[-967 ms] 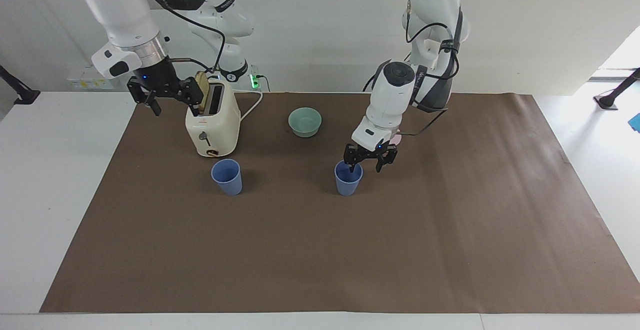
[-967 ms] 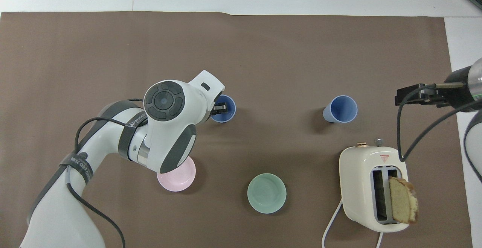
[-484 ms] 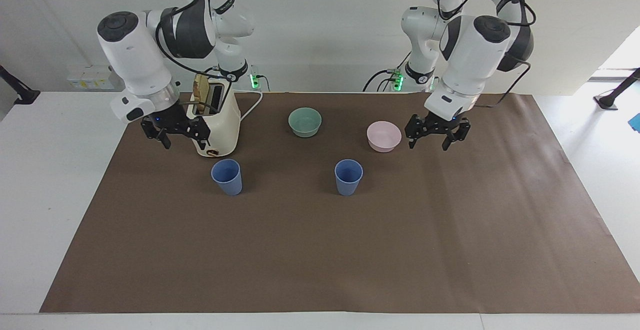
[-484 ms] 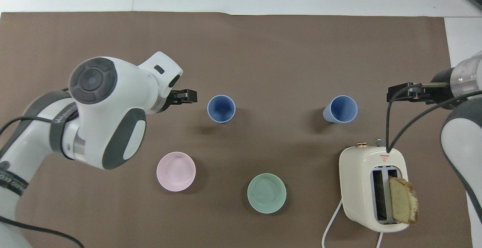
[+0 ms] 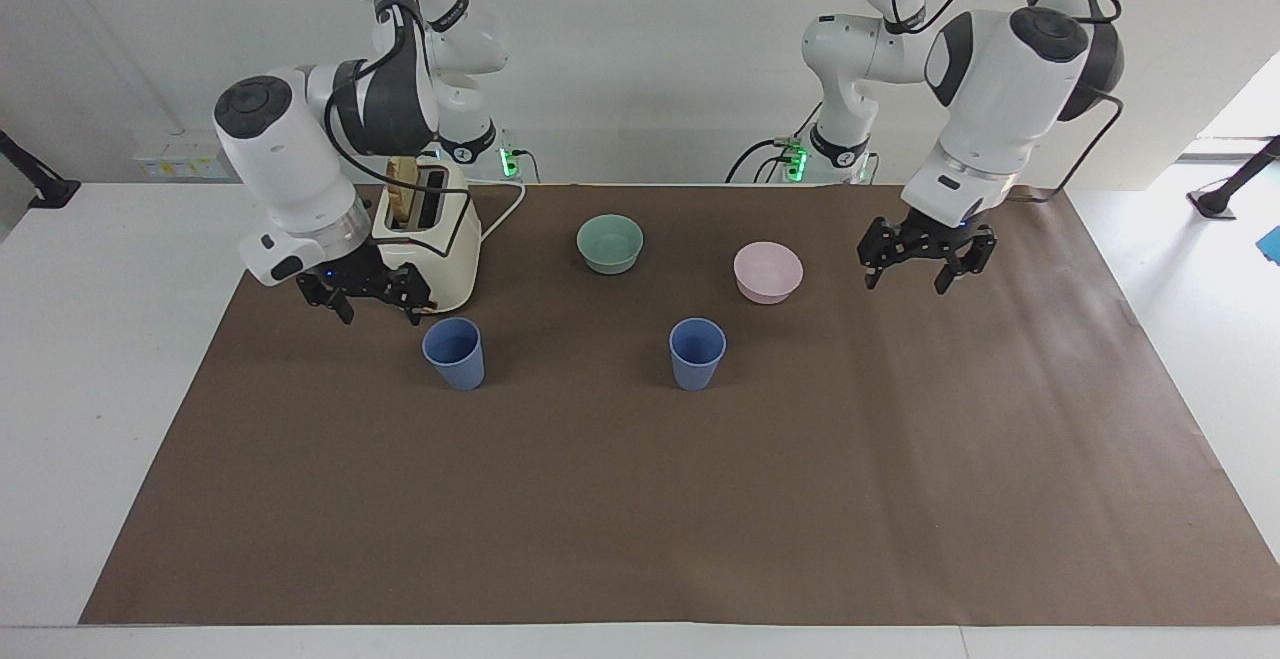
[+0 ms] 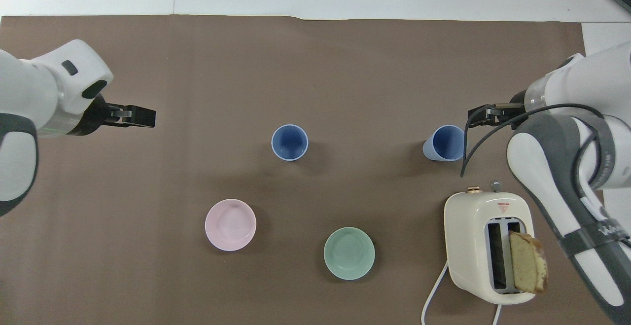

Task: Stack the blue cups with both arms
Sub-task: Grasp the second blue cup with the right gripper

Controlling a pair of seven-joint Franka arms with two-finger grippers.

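Two blue cups stand upright and apart on the brown mat. One cup [image 5: 697, 352] [image 6: 290, 142] is mid-table; the other cup [image 5: 454, 352] [image 6: 443, 143] stands toward the right arm's end, close to the toaster. My left gripper [image 5: 905, 282] [image 6: 143, 117] hangs open and empty over bare mat, past the pink bowl toward the left arm's end. My right gripper [image 5: 380, 312] [image 6: 475, 118] is open and empty, well above the mat beside the toaster and just off the second cup, not touching it.
A cream toaster [image 5: 430, 249] [image 6: 488, 246] with a bread slice [image 6: 527, 268] in one slot stands near the right arm. A teal bowl [image 5: 610, 242] [image 6: 349, 253] and a pink bowl [image 5: 768, 271] [image 6: 230, 225] sit nearer the robots than the cups.
The left gripper has pulled away from the mid-table cup toward its own end of the table. The right gripper has come down beside the toaster toward the other cup. Neither cup moved.
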